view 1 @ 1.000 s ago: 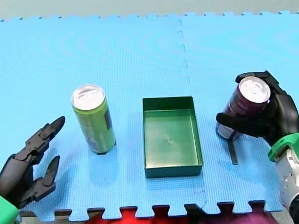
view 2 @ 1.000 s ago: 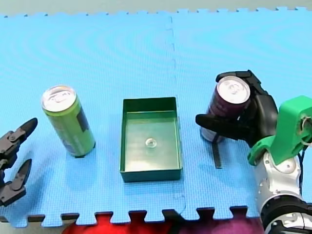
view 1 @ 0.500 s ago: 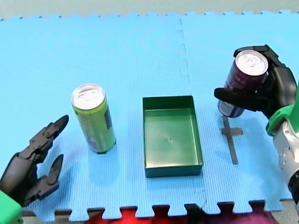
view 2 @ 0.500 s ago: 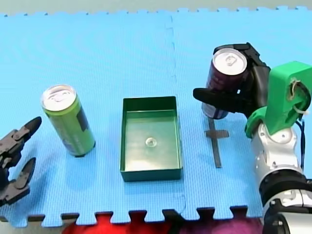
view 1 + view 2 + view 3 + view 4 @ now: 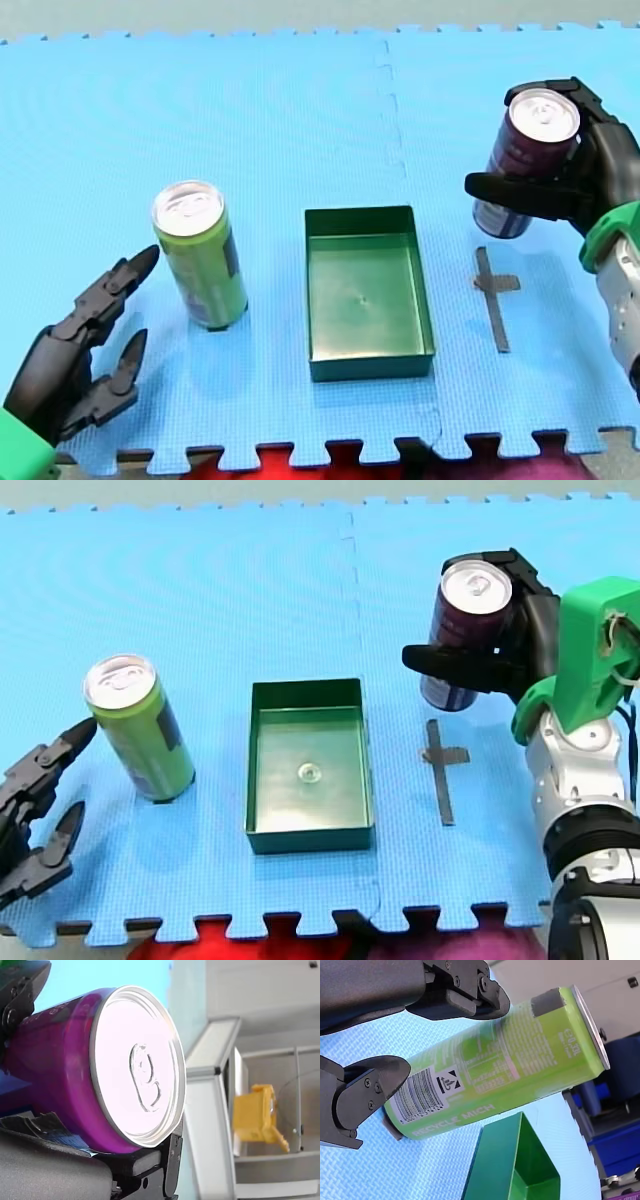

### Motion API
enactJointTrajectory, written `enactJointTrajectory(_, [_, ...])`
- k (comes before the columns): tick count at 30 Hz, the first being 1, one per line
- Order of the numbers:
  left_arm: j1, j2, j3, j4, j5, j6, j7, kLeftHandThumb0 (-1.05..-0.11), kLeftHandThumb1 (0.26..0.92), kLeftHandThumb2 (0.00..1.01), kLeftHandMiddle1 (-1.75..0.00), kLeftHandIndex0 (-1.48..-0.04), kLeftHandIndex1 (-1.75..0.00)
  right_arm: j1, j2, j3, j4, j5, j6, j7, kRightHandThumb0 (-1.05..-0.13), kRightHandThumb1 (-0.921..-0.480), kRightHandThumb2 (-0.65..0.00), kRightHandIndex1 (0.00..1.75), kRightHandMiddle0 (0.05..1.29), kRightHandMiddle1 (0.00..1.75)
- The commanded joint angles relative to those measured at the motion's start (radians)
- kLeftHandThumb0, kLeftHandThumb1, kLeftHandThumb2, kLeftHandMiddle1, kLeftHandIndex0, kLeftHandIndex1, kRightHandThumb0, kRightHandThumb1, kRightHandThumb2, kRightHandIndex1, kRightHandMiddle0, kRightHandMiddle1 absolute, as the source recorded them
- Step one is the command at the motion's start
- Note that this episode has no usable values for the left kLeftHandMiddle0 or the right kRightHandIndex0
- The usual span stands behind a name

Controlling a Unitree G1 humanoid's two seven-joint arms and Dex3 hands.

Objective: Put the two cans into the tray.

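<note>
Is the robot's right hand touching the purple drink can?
Touching. The first head view shows the right hand wrapped around the purple aluminium drink can, a finger across its front. The left hand is at the near edge of the blue foam mat.

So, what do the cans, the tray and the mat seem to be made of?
Purple can, held above the mat by the right hand: likely aluminium, bright pull-tab top. Green can, near the left hand: same, glossy printed wall. Tray: probably glossy plastic or painted metal. Mat: matte foam, interlocking toothed edges.
</note>
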Motion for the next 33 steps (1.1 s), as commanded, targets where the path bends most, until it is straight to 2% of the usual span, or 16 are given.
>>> enactJointTrajectory(1, [-0.004, -0.002, -0.002, 0.003, 0.008, -0.004, 0.009, -1.048, 0.921, 0.73, 0.00, -0.29, 0.00, -0.022, -0.010, 0.007, -0.018, -0.003, 0.008, 0.000, -0.506, -0.783, -0.005, 1.75, 0.53, 1.75])
enactJointTrajectory(5, [-0.012, -0.008, -0.006, 0.019, 0.020, -0.005, 0.023, -1.048, 0.921, 0.72, 0.00, -0.29, 0.00, -0.050, -0.014, 0.018, -0.039, -0.010, 0.051, -0.008, -0.545, -0.787, -0.005, 1.75, 0.53, 1.75])
enactJointTrajectory(7, [-0.015, -0.011, -0.008, 0.027, 0.024, -0.005, 0.028, -1.048, 0.921, 0.69, 0.00, -0.29, 0.00, -0.063, -0.013, 0.023, -0.067, -0.008, 0.080, -0.012, -0.556, -0.788, -0.005, 1.75, 0.53, 1.75])
enactJointTrajectory(9, [-0.018, -0.013, -0.009, 0.033, 0.027, -0.005, 0.032, -1.048, 0.921, 0.68, 0.00, -0.29, 0.00, -0.064, -0.004, 0.028, -0.110, -0.004, 0.109, -0.020, -0.566, -0.790, -0.005, 1.75, 0.53, 1.75])
enactJointTrajectory(11, [-0.023, -0.014, -0.010, 0.040, 0.032, -0.003, 0.038, -1.048, 0.921, 0.67, 0.00, -0.29, 0.00, -0.055, 0.009, 0.030, -0.151, 0.002, 0.130, -0.030, -0.572, -0.791, -0.005, 1.75, 0.53, 1.75])
enactJointTrajectory(14, [-0.028, -0.015, -0.011, 0.049, 0.042, 0.001, 0.052, -1.048, 0.921, 0.64, 0.00, -0.28, 0.00, -0.040, 0.021, 0.033, -0.197, 0.010, 0.157, -0.040, -0.579, -0.793, -0.005, 1.75, 0.52, 1.75])
enactJointTrajectory(21, [-0.028, -0.019, -0.013, 0.053, 0.047, 0.012, 0.067, -1.048, 0.921, 0.60, 0.00, -0.28, 0.00, 0.017, 0.045, 0.048, -0.329, 0.026, 0.227, -0.046, -0.591, -0.798, -0.006, 1.75, 0.52, 1.75])
enactJointTrajectory(28, [-0.029, -0.023, -0.006, 0.065, 0.036, 0.022, 0.064, -1.048, 0.921, 0.59, 0.00, -0.28, 0.00, 0.052, 0.064, 0.061, -0.422, 0.046, 0.293, -0.040, -0.595, -0.801, -0.006, 1.75, 0.51, 1.75])
enactJointTrajectory(31, [-0.028, -0.023, -0.003, 0.071, 0.034, 0.018, 0.063, -1.048, 0.921, 0.58, 0.00, -0.28, 0.00, 0.069, 0.074, 0.066, -0.466, 0.056, 0.330, -0.039, -0.595, -0.803, -0.005, 1.75, 0.51, 1.75])
enactJointTrajectory(33, [-0.029, -0.022, -0.001, 0.074, 0.033, 0.016, 0.064, -1.048, 0.921, 0.57, 0.00, -0.28, 0.00, 0.089, 0.082, 0.074, -0.514, 0.062, 0.363, -0.041, -0.594, -0.803, -0.005, 1.75, 0.51, 1.75])
